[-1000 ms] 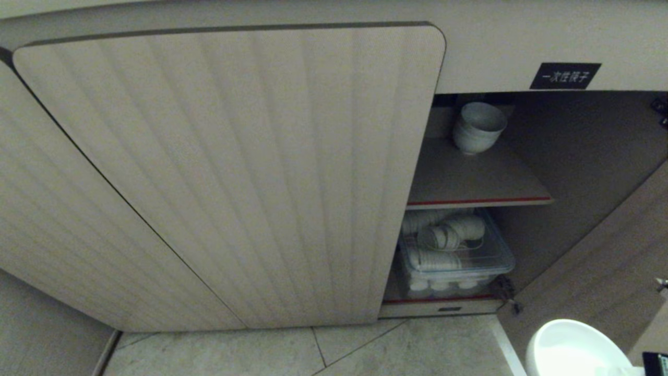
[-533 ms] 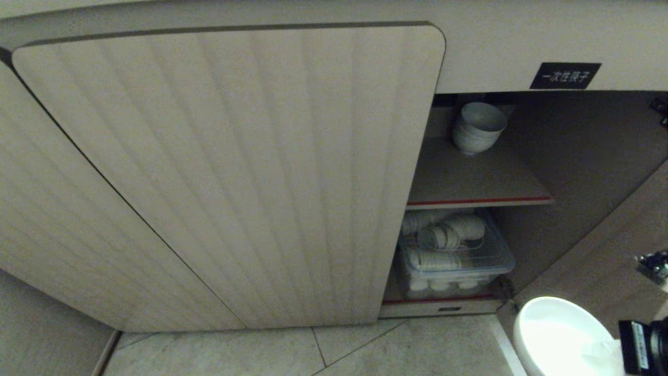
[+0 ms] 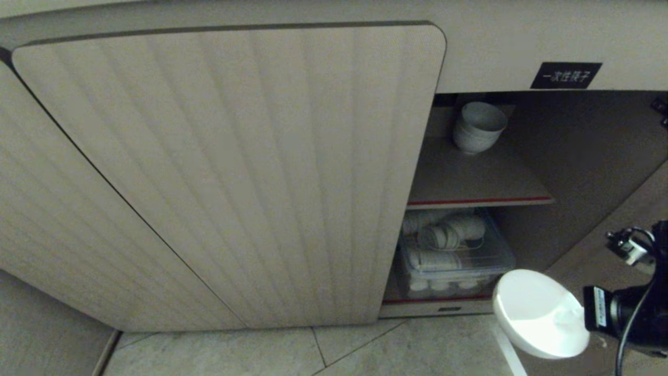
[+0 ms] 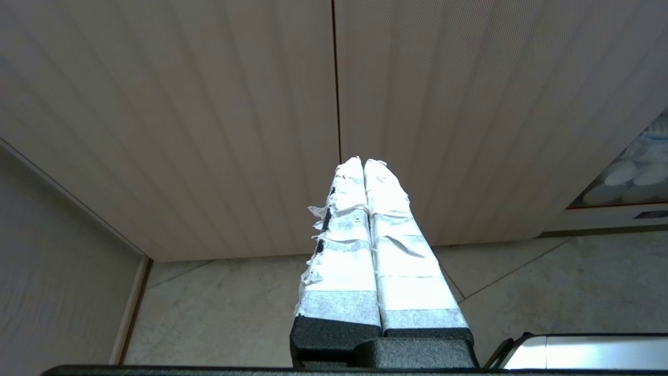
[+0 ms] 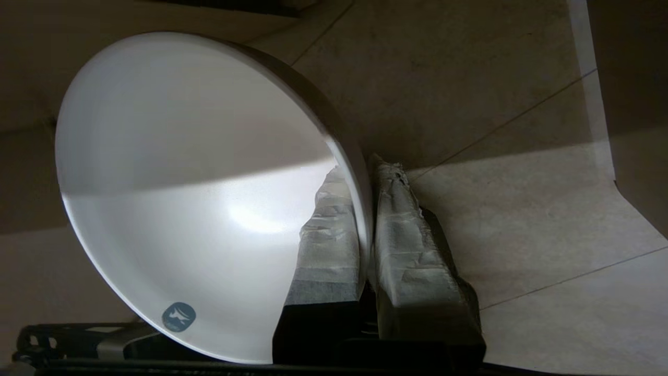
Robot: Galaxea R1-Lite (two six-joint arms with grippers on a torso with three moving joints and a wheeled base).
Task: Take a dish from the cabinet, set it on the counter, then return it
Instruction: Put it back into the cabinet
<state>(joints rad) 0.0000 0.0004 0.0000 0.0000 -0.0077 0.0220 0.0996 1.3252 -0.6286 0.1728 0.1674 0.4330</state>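
A: Which step are you at now?

B: I judge it is the return step. My right end effector (image 5: 365, 209) is clamped on the rim of the white bowl (image 3: 537, 313), with 1 taped finger (image 5: 326, 245) inside the rim and 1 outside. The bowl hangs tilted above the tiled floor (image 3: 417, 350), just in front of the open cabinet (image 3: 574, 156) and low at its right side.

A: And your other arm?

B: My left end effector (image 4: 364, 167) is parked with its 2 fingers pressed together, holding nothing, facing the closed fluted door (image 3: 235, 172).

A: Where should the bowl go?

B: Probably on the upper shelf (image 3: 469, 183), the one with the red edge, where a stack of white bowls (image 3: 477, 128) stands at the back. The lower space is already taken by a clear bin (image 3: 459, 261) full of crockery.

A: What does the next move need?

B: I must lift the bowl above the shelf edge, level it so the foot comes down first, and keep clear of the stack and the open door (image 3: 600, 271) at the right.
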